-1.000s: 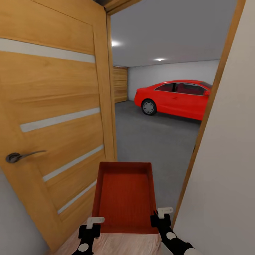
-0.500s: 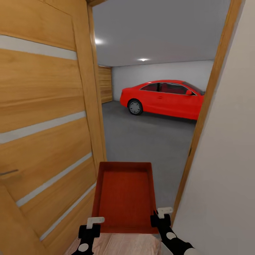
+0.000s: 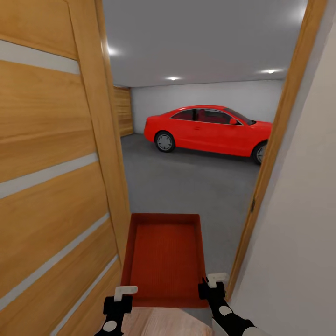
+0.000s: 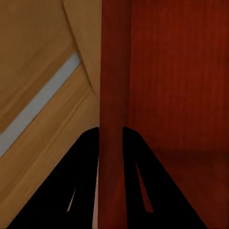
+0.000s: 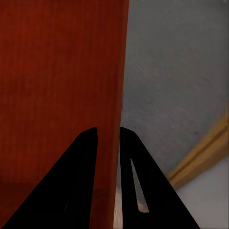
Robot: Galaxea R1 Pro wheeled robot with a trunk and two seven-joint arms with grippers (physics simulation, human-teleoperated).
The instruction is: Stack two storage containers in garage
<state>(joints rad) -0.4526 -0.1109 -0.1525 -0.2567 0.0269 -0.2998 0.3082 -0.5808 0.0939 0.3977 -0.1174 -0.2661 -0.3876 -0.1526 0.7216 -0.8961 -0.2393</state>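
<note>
Further through the doorway the view has been carried, the container (image 3: 164, 256) held level at 6 o'clock, its side walls pinched by the left gripper (image 4: 110, 138) and right gripper (image 5: 109, 138) to clear the door (image 3: 56, 186) toward the car (image 3: 205, 128).

Even, soft render light; ceiling spotlights (image 3: 173, 78) glowing; wrist views dimmer, slightly blurred; faint shadow under car (image 3: 207, 129).
</note>
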